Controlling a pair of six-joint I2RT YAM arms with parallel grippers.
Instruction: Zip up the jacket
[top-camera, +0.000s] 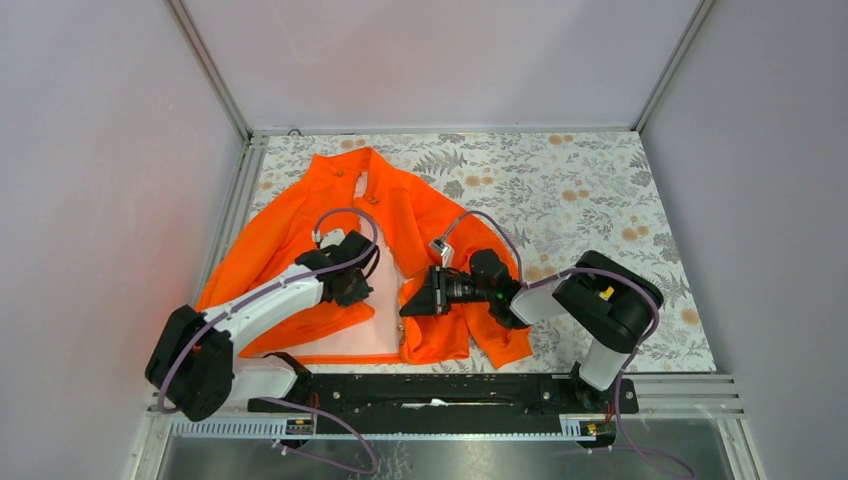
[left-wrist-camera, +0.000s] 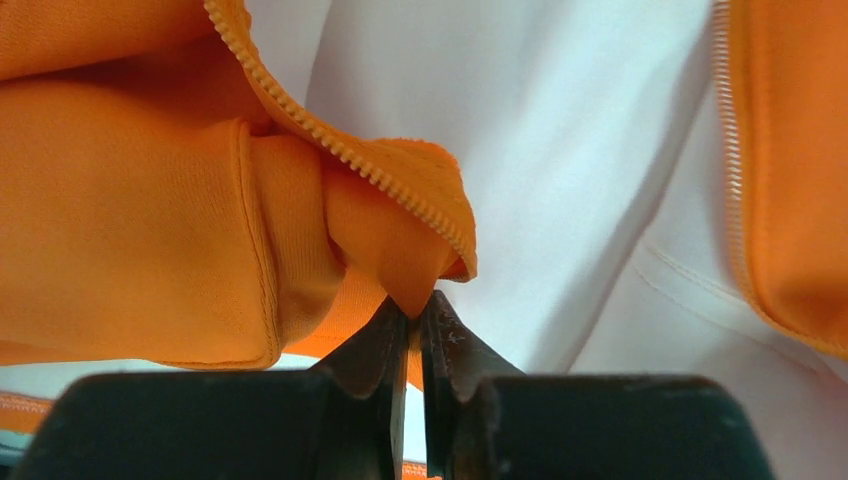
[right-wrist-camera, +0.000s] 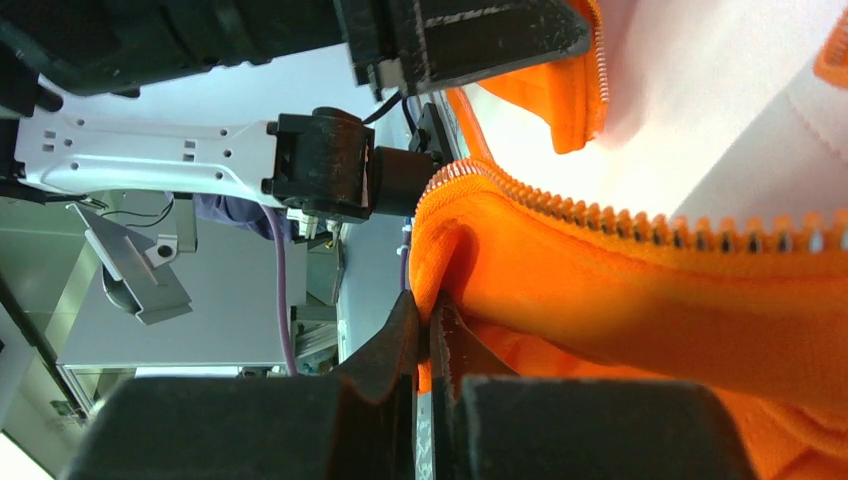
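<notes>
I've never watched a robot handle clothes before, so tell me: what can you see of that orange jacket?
The jacket is bright orange fabric with pale pinkish lining, lying unzipped and rumpled on the flower-patterned table, collar toward the far side. Its zipper teeth are orange too. The left gripper pinches one front edge by the zipper; the right gripper pinches the other.

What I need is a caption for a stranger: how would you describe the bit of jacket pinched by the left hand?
On the floral table lies an open orange jacket, pale lining showing. The left hand pinches a folded orange corner where that panel's zipper teeth end. Unlike the other zipper edge, held by the right hand, it sits on the left arm's side.
</notes>
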